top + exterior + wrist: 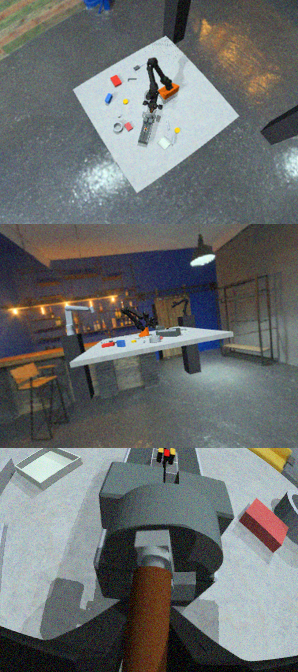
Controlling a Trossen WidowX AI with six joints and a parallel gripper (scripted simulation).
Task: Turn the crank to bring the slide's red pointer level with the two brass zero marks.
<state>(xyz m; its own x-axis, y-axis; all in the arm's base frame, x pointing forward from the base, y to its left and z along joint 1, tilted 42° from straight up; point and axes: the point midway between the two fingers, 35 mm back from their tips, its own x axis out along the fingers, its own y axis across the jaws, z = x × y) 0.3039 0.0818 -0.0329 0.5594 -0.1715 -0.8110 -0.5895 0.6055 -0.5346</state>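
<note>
The grey machine (pixel 143 138) (pixel 169 332) (pixel 165 510) has a round housing facing the arm and a long dark slide track behind it. The brown crank handle (pixel 146 640) points toward the wrist camera from a pale grey crank end in the housing's opening. My gripper (pixel 145 607) (pixel 152 108) is shut on the handle, a black finger on each side. The red pointer (pixel 167 453) shows at the wrist view's top edge, between two yellow brass marks (pixel 160 451) (pixel 173 451). It looks close to their line, but whether it is exactly level cannot be told.
An orange block (pixel 169 91) (pixel 144 332) stands beside the arm. A pale tray (pixel 164 143) (pixel 47 468) lies on one side of the machine; a red block (pixel 128 126) (pixel 264 524) and a grey ring (pixel 118 127) lie on the other. A blue block (pixel 109 98) (pixel 121 343) lies farther off.
</note>
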